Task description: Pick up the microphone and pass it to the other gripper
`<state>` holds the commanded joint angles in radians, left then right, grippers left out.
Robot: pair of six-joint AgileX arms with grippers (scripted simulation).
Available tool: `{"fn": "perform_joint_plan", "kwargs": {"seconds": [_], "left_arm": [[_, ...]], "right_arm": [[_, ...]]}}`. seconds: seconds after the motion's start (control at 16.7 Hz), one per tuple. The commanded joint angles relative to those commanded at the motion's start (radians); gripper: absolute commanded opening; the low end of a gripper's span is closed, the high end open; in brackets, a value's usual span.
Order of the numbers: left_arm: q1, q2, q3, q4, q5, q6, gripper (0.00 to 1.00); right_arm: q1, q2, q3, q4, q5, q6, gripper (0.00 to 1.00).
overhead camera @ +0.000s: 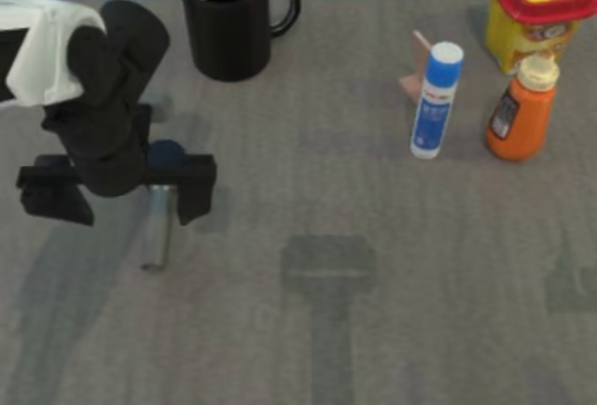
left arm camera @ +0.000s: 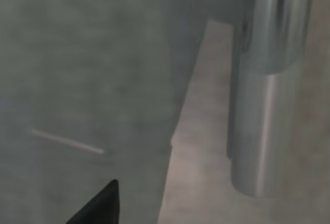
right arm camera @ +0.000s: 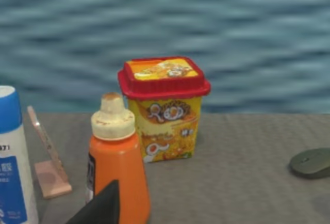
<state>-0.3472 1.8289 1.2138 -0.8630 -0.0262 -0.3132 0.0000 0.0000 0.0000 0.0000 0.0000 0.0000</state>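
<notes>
The microphone (overhead camera: 159, 228), half hidden from above by the wide-spread left pincer (overhead camera: 117, 186), is shown lying on the tabletop (left arm camera: 206, 182) by the left wrist view.

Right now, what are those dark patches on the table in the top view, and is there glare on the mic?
Top view: shadows on the bare table, nothing lying there. Left wrist view: bright streak along the microphone handle, shade beside it.

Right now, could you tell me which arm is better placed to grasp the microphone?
Left. The left gripper sits directly over the microphone at the table's left, straddling it near its head; the right arm itself is out of the top view.
</notes>
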Motion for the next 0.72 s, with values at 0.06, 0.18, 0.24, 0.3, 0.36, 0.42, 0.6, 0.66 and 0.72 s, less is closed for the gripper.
{"fn": "perform_joint_plan", "kwargs": {"seconds": [0.06, 0.18, 0.24, 0.3, 0.36, 0.42, 0.6, 0.66, 0.72], "left_arm": [[0.0, 0.023, -0.016, 0.041, 0.0, 0.001, 1.0], [0.002, 0.075, -0.054, 0.137, 0.001, 0.003, 1.0], [0.003, 0.101, -0.074, 0.185, 0.001, 0.004, 1.0], [0.004, 0.125, -0.091, 0.227, 0.001, 0.006, 1.0], [0.004, 0.145, -0.106, 0.26, 0.001, 0.007, 1.0], [0.005, 0.16, -0.116, 0.281, 0.002, 0.007, 1.0], [0.005, 0.169, -0.122, 0.294, 0.002, 0.007, 1.0], [0.005, 0.169, -0.122, 0.294, 0.002, 0.007, 1.0], [0.005, 0.169, -0.122, 0.294, 0.002, 0.007, 1.0]], "right_arm": [[0.0, 0.0, 0.0, 0.0, 0.0, 0.0, 1.0], [0.0, 0.0, 0.0, 0.0, 0.0, 0.0, 1.0], [0.0, 0.0, 0.0, 0.0, 0.0, 0.0, 1.0], [0.0, 0.0, 0.0, 0.0, 0.0, 0.0, 1.0], [0.0, 0.0, 0.0, 0.0, 0.0, 0.0, 1.0], [0.0, 0.0, 0.0, 0.0, 0.0, 0.0, 1.0], [0.0, 0.0, 0.0, 0.0, 0.0, 0.0, 1.0], [0.0, 0.0, 0.0, 0.0, 0.0, 0.0, 1.0], [0.0, 0.0, 0.0, 0.0, 0.0, 0.0, 1.0]]}}
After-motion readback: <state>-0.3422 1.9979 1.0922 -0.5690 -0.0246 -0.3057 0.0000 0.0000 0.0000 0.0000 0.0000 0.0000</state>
